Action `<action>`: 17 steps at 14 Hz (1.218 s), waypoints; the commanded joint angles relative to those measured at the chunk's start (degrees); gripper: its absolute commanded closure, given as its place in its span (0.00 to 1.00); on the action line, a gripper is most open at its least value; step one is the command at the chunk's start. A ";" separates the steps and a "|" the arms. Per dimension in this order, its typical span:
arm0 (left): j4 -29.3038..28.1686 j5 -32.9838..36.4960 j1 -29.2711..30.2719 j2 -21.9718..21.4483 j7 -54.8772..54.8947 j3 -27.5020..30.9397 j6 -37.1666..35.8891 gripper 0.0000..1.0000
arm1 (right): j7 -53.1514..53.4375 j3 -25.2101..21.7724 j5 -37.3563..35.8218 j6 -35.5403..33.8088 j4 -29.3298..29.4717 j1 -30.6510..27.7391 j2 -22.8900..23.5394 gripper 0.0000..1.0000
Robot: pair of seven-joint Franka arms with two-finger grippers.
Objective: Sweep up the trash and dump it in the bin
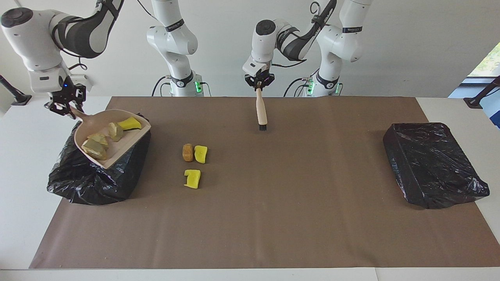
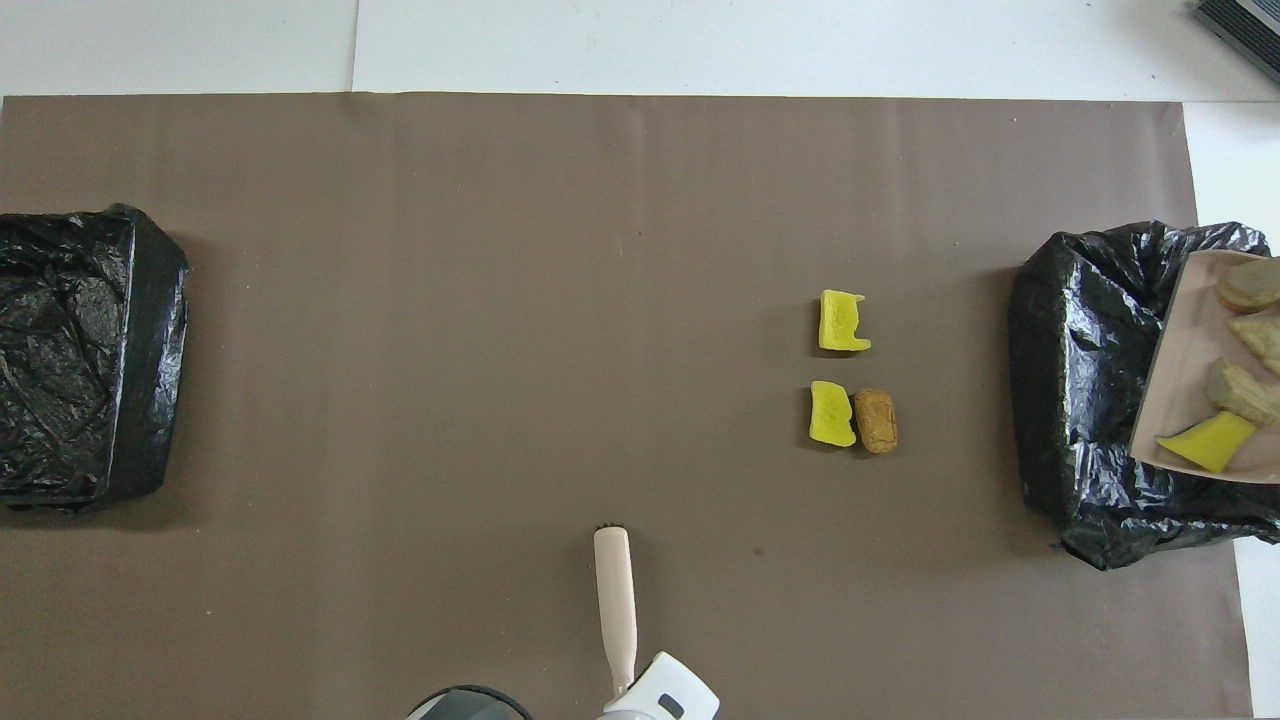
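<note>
My right gripper (image 1: 65, 106) is shut on the handle of a pale pink dustpan (image 1: 125, 142), held tilted over a black-bagged bin (image 1: 97, 179) at the right arm's end of the table. The pan (image 2: 1175, 370) holds a yellow sponge bit (image 1: 130, 124) and three beige chunks (image 1: 97, 142). On the mat lie a brown chunk (image 1: 188, 152) touching a yellow bit (image 1: 200, 154), and a second yellow bit (image 1: 192, 178) farther from the robots. My left gripper (image 1: 258, 82) is shut on a brush (image 1: 261, 111), bristles down by the mat near the robots (image 2: 613, 590).
A second black-bagged bin (image 1: 429, 164) sits at the left arm's end of the table (image 2: 80, 350). A brown mat (image 1: 293, 218) covers most of the white table.
</note>
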 commanded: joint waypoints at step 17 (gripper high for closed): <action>-1.60 -1.17 -0.67 1.89 5.57 0.78 4.10 0.90 | -6.48 3.35 -32.12 -1.32 2.48 10.90 -6.19 1.00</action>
